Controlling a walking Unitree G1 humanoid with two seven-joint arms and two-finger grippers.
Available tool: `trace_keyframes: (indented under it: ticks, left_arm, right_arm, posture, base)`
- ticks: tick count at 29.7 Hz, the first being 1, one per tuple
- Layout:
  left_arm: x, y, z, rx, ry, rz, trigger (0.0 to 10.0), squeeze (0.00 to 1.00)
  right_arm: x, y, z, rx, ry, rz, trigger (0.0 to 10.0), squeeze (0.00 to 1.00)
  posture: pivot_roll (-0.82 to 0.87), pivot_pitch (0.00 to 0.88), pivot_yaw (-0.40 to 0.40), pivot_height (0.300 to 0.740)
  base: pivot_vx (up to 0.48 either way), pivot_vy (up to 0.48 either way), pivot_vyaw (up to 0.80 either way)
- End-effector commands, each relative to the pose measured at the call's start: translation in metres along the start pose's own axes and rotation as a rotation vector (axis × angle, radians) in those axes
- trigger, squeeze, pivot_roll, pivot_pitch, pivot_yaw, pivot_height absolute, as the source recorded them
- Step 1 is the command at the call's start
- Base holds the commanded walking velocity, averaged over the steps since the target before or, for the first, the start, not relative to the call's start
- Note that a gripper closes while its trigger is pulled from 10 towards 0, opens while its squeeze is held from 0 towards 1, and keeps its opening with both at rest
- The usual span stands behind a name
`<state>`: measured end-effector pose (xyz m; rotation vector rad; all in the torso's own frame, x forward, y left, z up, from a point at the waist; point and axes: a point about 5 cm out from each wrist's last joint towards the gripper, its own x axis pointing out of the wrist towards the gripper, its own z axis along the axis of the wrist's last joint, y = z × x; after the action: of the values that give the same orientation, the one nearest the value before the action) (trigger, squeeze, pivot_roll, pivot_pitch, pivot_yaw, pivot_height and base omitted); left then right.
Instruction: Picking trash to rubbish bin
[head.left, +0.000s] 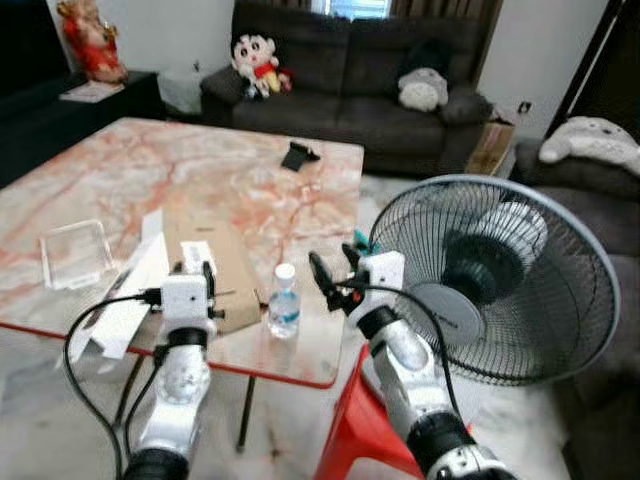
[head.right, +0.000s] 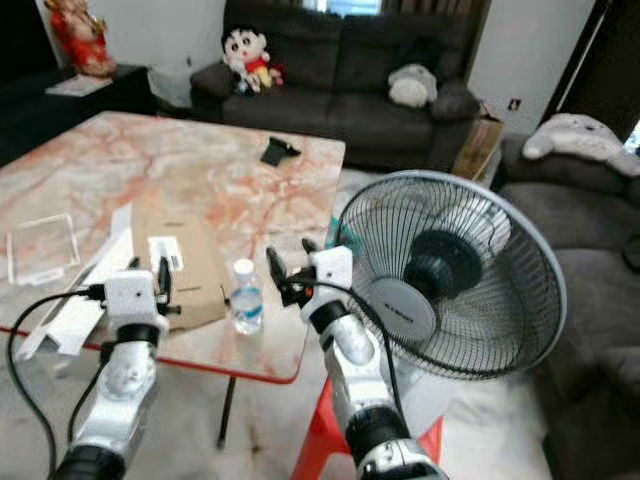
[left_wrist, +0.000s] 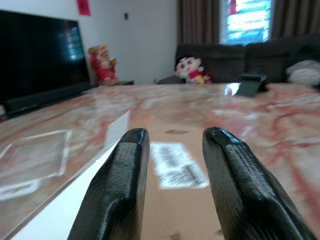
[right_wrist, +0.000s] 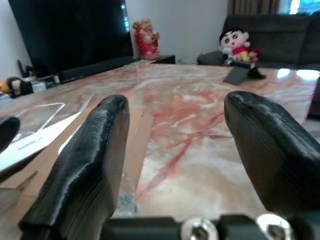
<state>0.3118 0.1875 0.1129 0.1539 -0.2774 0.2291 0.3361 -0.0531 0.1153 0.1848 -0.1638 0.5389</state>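
Marble-topped, the table (head.left: 120, 180) stands before a dark sofa (head.left: 380, 80), and your two grippers hover at its near edge. On it you have a small water bottle (head.left: 284, 300) upright near that edge, a flat piece of cardboard (head.left: 222, 265) with a white label just left of the bottle, a white strip (head.left: 130, 290) and a clear plastic tray (head.left: 75, 252) further left, and a small black item (head.left: 298, 155) at the far side.

Your left gripper (head.left: 195, 272) sits over the near end of the cardboard, its fingers (left_wrist: 120, 185) a narrow gap apart and holding nothing. Your right gripper (head.left: 335, 270) is just right of the bottle, apart from it, fingers (right_wrist: 85, 165) spread wide and empty; the wrist view looks out over the tabletop.

A standing fan (head.left: 495, 280) is at your right, with a red stool (head.left: 365, 430) below the right arm. Plush toys (head.left: 255, 60) rest on the sofa.
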Motion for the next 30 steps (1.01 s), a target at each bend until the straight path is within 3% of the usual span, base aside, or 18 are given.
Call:
trace_keyframes:
  ticks: [1, 3, 4, 15, 16, 17, 22, 30]
  left_arm:
    - [0.002, 0.001, 0.006, -0.009, -0.023, 0.002, 10.0, 0.0]
    - [0.002, 0.001, 0.005, -0.008, -0.022, 0.001, 10.0, 0.0]
    - [0.002, 0.001, 0.005, -0.008, -0.022, 0.001, 10.0, 0.0]
    - [0.002, -0.001, 0.004, -0.013, -0.006, -0.013, 10.0, 0.0]
    - [0.002, -0.002, 0.004, -0.014, -0.004, -0.015, 10.0, 0.0]
    - [0.001, -0.002, 0.003, -0.014, -0.002, -0.018, 10.0, 0.0]
    - [0.0, -0.002, 0.0, -0.008, 0.013, -0.026, 10.0, 0.0]
    - [-0.013, 0.025, -0.02, 0.058, 0.092, 0.002, 10.0, 0.0]
  right_arm:
    - [0.009, 0.018, 0.004, 0.05, -0.029, 0.031, 10.0, 0.0]
    - [0.009, 0.019, 0.004, 0.054, -0.03, 0.034, 10.0, 0.06]
    - [0.009, 0.019, 0.004, 0.057, -0.031, 0.036, 10.0, 1.0]
    - [0.011, 0.02, 0.006, 0.055, -0.03, 0.042, 10.0, 1.0]
    - [0.012, 0.021, 0.006, 0.053, -0.025, 0.044, 10.0, 0.2]
    - [0.012, 0.021, 0.006, 0.049, -0.019, 0.046, 10.0, 0.0]
    - [0.014, 0.023, 0.004, 0.039, 0.0, 0.046, 10.0, 0.0]
    - [0.019, 0.028, 0.005, 0.037, 0.013, 0.049, 10.0, 0.0]
  posture:
    - [0.04, 0.0, -0.069, 0.74]
    - [0.04, 0.0, -0.071, 0.74]
    - [0.04, 0.0, -0.071, 0.74]
    - [0.04, 0.0, -0.07, 0.74]
    - [0.04, 0.0, -0.07, 0.74]
    - [0.04, 0.0, -0.07, 0.74]
    - [0.04, 0.0, -0.07, 0.74]
    - [0.05, 0.0, -0.074, 0.74]
  base:
    - [0.0, 0.0, 0.0]
    - [0.0, 0.0, 0.0]
    - [0.0, 0.0, 0.0]
    - [0.0, 0.0, 0.0]
    - [0.0, 0.0, 0.0]
    - [0.0, 0.0, 0.0]
    - [0.0, 0.0, 0.0]
    - [0.0, 0.0, 0.0]
